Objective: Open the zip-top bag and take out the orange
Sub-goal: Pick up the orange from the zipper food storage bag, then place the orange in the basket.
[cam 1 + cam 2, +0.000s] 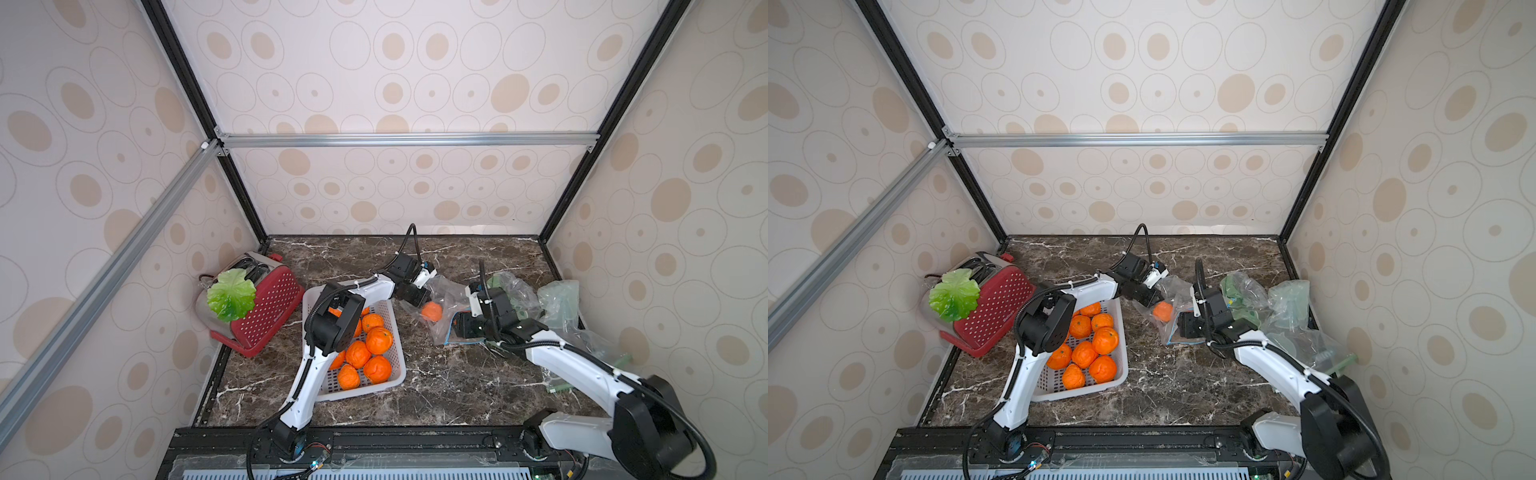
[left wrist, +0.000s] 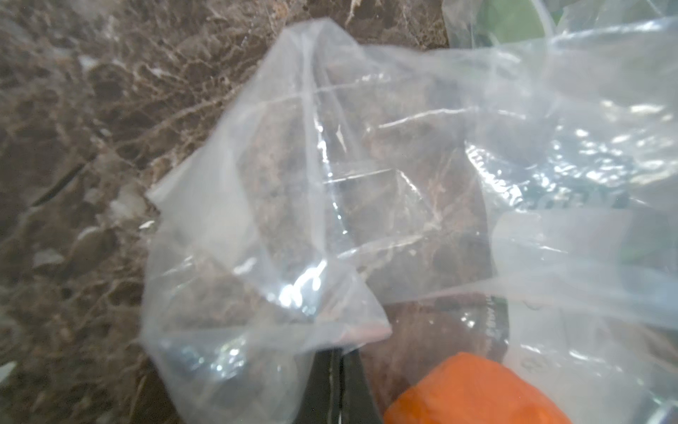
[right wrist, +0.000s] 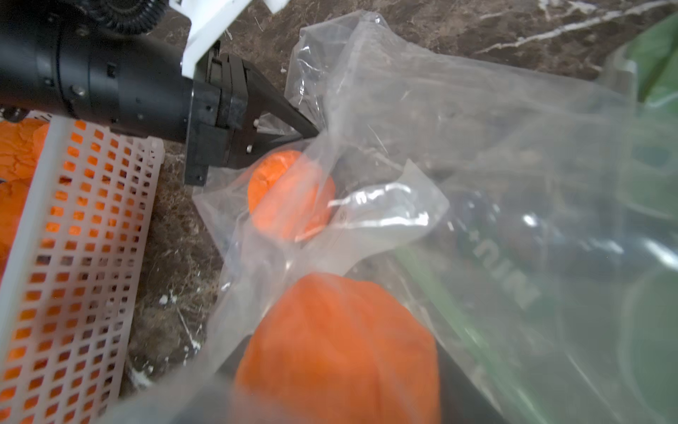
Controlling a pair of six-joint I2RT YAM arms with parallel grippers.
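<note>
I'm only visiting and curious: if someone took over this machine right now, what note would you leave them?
Grippers: the left gripper is shut, pinching the zip-top bag. The right gripper is at the bag's blue-zip mouth, its jaws flanking an orange; I can't tell if it grips yet.
Things: a second orange lies deeper in the bag, by the left gripper.
Done: the bag's mouth looks open.
Left: draw the orange clear of the bag.

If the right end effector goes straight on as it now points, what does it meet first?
Probably the near orange, already between the right end effector's fingers; beyond it, a second orange and the left end effector.
</note>
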